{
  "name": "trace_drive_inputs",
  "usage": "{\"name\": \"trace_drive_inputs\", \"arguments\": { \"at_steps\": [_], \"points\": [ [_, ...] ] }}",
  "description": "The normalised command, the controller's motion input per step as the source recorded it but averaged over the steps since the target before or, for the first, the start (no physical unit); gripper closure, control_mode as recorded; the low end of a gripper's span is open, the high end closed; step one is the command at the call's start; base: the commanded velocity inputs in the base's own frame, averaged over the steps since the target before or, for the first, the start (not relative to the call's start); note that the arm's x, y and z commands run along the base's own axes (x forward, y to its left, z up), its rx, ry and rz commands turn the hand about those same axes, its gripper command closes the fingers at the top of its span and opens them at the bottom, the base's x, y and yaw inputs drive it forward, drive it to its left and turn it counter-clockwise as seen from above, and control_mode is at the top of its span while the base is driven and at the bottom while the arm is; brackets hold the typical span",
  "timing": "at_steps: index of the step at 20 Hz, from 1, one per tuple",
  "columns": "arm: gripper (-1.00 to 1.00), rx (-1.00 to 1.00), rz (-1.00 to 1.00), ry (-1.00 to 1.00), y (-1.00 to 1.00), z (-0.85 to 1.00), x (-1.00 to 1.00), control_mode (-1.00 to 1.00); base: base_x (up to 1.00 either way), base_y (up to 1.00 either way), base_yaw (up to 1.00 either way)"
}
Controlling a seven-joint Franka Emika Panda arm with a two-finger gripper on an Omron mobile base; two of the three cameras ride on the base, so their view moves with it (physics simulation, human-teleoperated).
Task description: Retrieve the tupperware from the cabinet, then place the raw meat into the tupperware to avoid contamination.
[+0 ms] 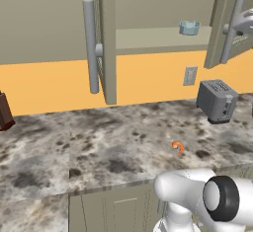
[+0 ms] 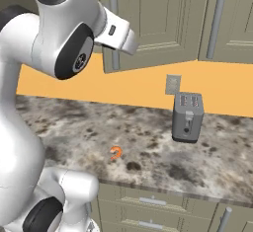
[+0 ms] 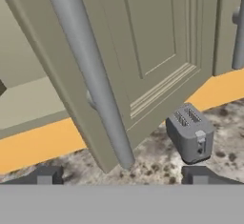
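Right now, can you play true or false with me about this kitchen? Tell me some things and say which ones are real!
1. The cabinet doors are open. True.
2. The tupperware sits on the counter beside the toaster. False: it is on the shelf inside the cabinet.
3. The raw meat lies on the speckled counter. True.
4. The gripper is holding the raw meat. False: its jaws are open and empty, up by the door handle.
5. The toaster stands on the counter, under a wall outlet. True.
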Motion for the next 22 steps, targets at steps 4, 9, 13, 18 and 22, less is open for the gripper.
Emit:
{"name": "trace_drive_inputs", "arguments": {
  "at_steps": [4,9,13,18,22],
  "points": [
    [-1.00,-0.10,-0.01,0.00,0.31,0.18,-0.34,-1.00,0.00,0.00,0.00],
    [-1.00,-0.12,0.00,0.00,0.51,0.09,-0.30,-1.00,0.00,0.00,0.00],
    [-1.00,-0.14,0.00,0.02,0.58,0.06,-0.11,-1.00,0.00,0.00,0.00],
    [-1.00,-0.22,0.00,0.14,0.54,0.00,0.07,-1.00,0.00,0.00,0.00],
    [-1.00,-0.27,0.02,0.24,0.40,0.00,0.32,-1.00,0.00,0.00,0.00]
  ]
}}
